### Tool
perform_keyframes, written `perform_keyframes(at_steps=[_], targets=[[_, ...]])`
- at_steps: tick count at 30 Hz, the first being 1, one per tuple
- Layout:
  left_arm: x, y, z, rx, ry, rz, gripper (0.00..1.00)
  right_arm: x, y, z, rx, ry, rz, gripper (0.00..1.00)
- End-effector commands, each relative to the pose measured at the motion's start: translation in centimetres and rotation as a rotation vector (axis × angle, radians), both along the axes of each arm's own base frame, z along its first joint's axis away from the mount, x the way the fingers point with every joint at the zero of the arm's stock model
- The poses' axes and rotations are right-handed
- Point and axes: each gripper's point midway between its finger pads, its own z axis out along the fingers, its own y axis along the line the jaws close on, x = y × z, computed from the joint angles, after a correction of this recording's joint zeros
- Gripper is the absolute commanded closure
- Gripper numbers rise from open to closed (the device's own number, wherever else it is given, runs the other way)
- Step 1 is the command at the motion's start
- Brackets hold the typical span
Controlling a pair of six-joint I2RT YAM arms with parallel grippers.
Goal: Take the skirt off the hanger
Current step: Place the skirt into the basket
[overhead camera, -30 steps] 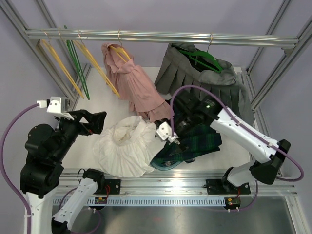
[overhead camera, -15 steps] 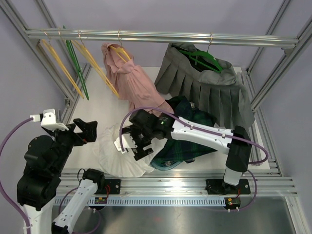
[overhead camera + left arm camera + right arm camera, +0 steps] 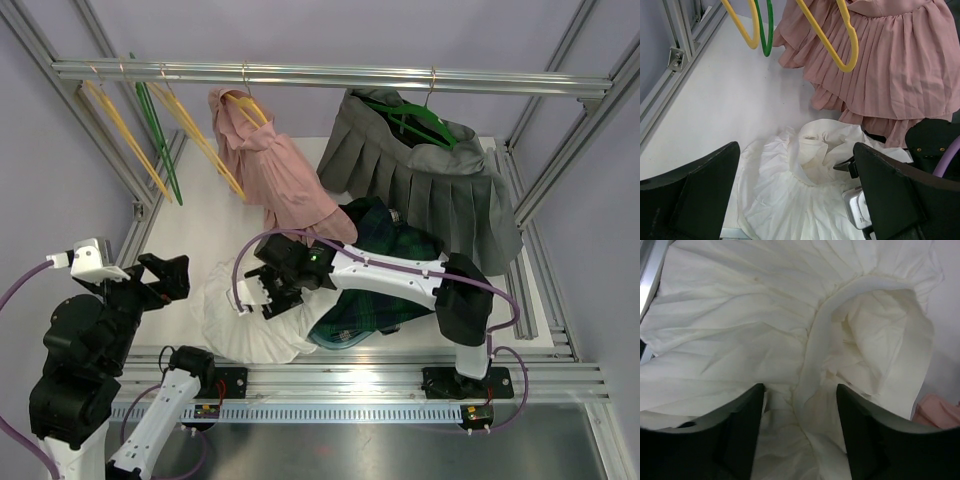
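Straddling white skirt (image 3: pixel 740 330) fold | right tool (image 3: pixel 799 390) open | left tool (image 3: pixel 796 150) wide open

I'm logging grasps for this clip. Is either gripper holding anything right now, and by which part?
Nothing is held. The right gripper hangs open over the crumpled white pleated skirt, its jaws astride the waistband; the left gripper is open and empty.

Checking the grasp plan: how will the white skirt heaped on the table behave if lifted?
Likely floppy: the white skirt lies crumpled in soft folds, so it should sag. Probably light, as the cloth looks thin. Its raised waistband should pinch easily.
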Motion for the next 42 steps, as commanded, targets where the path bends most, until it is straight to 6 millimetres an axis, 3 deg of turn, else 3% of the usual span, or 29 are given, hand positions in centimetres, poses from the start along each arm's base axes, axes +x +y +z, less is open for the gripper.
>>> perform_keyframes(at_steps=[1,2,3,6,7,8,12,13,15,16,19,25,28,31,37,42], targets=[[0.1,0.4,0.4,-0.014,-0.025,0.028,0.01,-0.8,0.4,0.8,-0.002,0.035,0.034,0.39],[0.1,0.4,0.4,-0.016,-0.027,0.029,0.01,-0.9,0.5,0.4,-0.017,0.05,0.034,0.49],[0.1,0.4,0.5,-0.018,-0.028,0.029,0.01,-1.0,0.1,0.3,-0.04,0.062,0.032,0.66],[0.0,0.4,0.6,-0.024,-0.032,0.03,0.01,-0.9,0.0,1.7,-0.027,0.073,0.034,0.85],[-0.1,0.4,0.6,-0.024,-0.033,0.03,0.01,-1.1,0.3,2.9,0.003,0.087,0.047,0.96],[-0.2,0.4,0.6,-0.025,-0.035,0.026,0.01,-1.1,0.0,4.1,0.02,0.098,0.042,1.0],[-0.4,0.4,0.7,-0.03,-0.041,0.027,0.01,-1.9,-0.4,10.0,0.13,0.185,0.064,1.0],[-0.5,0.5,0.7,-0.029,-0.043,0.031,0.01,-1.6,-0.8,13.1,0.193,0.183,0.06,1.0],[-0.5,0.6,1.0,-0.029,-0.051,0.036,0.01,-2.3,-1.6,16.2,0.257,0.216,0.084,1.0],[-0.6,0.7,1.2,-0.027,-0.057,0.038,0.01,-2.5,-2.5,19.2,0.318,0.197,0.099,1.0],[-0.6,0.8,1.8,-0.02,-0.069,0.043,0.01,-3.3,-4.3,23.4,0.407,0.194,0.131,1.0],[-0.4,1.1,3.1,0.002,-0.09,0.047,0.01,-4.1,-9.3,34.6,0.693,0.076,0.117,1.0],[-0.3,1.0,3.7,0.008,-0.102,0.044,0.01,-3.3,-11.7,40.2,0.851,-0.011,0.047,1.0],[-0.1,0.9,4.0,0.005,-0.108,0.038,0.01,-2.4,-14.3,44.1,0.964,-0.086,-0.062,1.0],[0.4,0.5,4.7,0.004,-0.121,0.021,0.01,1.1,-20.0,47.3,1.073,-0.26,-0.361,1.0],[1.1,0.0,4.9,0.006,-0.116,0.002,0.01,4.4,-23.9,46.5,1.062,-0.391,-0.586,1.0]])
